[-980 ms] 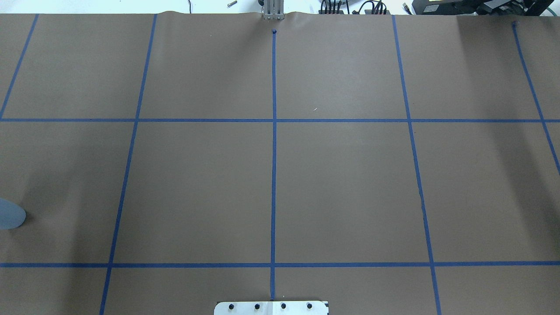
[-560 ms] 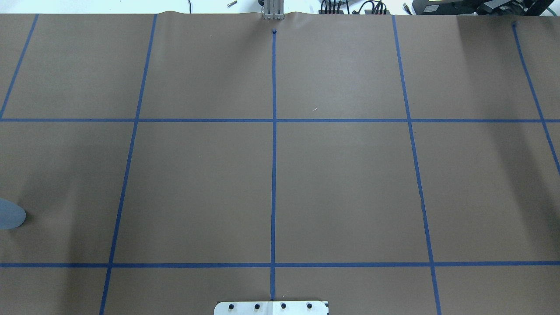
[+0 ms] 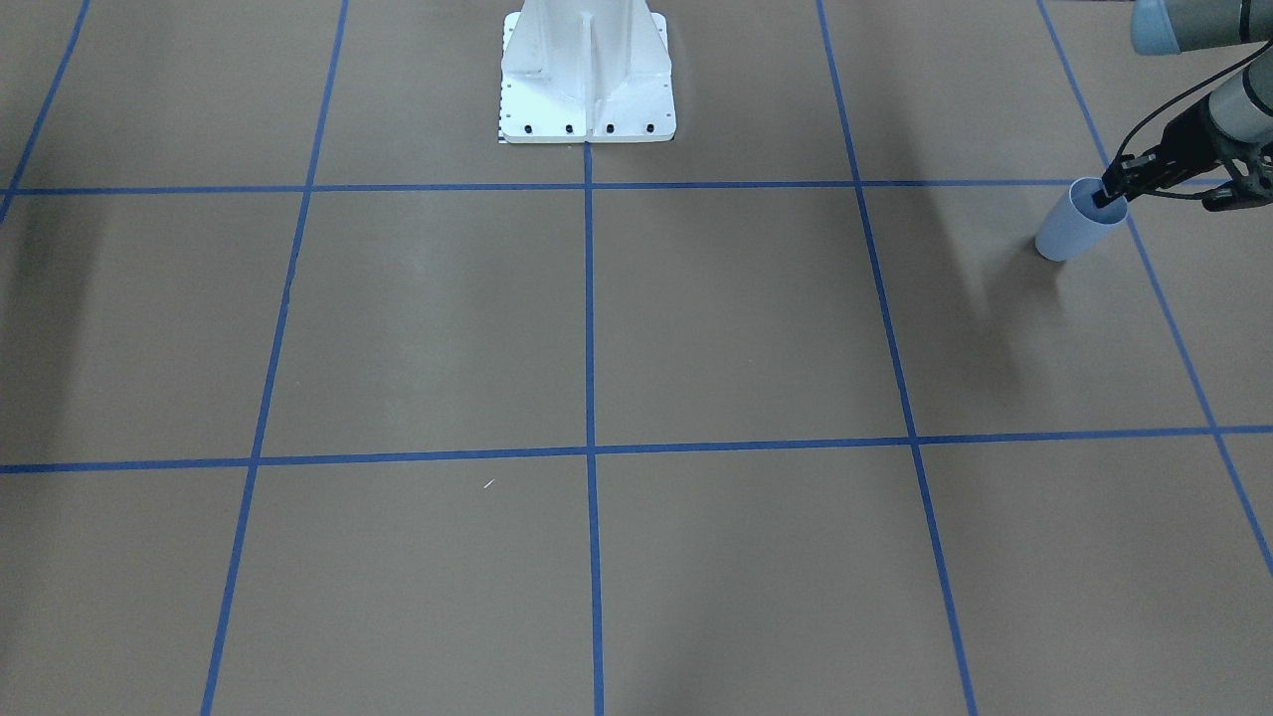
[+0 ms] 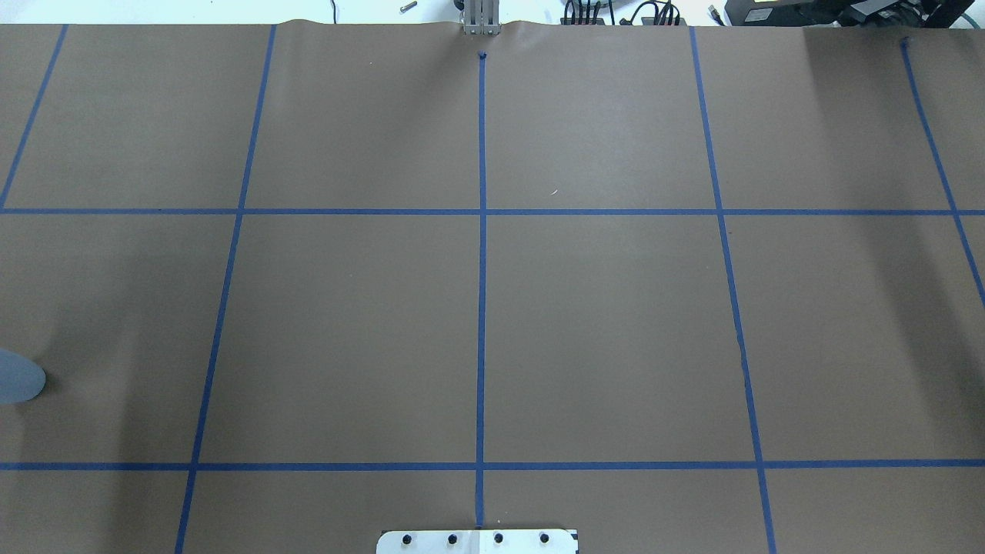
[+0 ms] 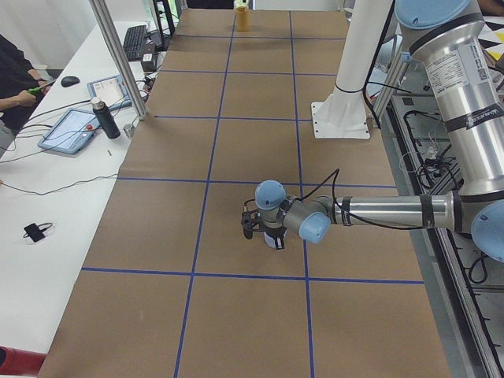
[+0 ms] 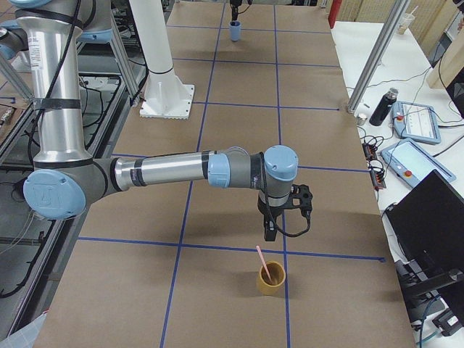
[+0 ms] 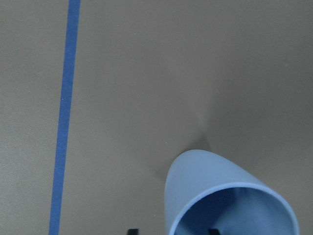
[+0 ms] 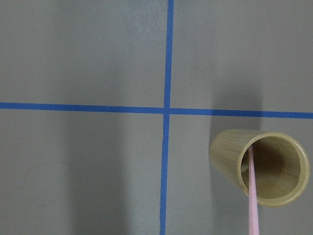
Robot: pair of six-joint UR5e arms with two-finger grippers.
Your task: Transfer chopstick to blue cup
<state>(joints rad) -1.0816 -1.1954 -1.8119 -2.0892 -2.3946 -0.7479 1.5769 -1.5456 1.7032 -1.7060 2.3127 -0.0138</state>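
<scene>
The pale blue cup (image 3: 1074, 227) stands near the table's left end; it also shows in the left wrist view (image 7: 215, 186) and at the overhead view's left edge (image 4: 19, 377). My left gripper (image 3: 1106, 193) is at its rim, jaws apart, one fingertip (image 7: 213, 230) inside the cup and one outside. The pale pink chopstick (image 8: 252, 196) leans in a bamboo-coloured cup (image 8: 261, 166) near the table's right end (image 6: 272, 279). My right gripper (image 6: 270, 230) hangs just above that cup beside the stick (image 6: 262, 262). Its fingers are not in the right wrist view, but its jaws are wide open.
The robot's white base (image 3: 587, 75) stands at the table's middle rear edge. Blue tape lines (image 4: 482, 269) divide the brown table paper into squares. Tablets, a bottle (image 5: 102, 118) and cables lie on the white bench beyond the far edge.
</scene>
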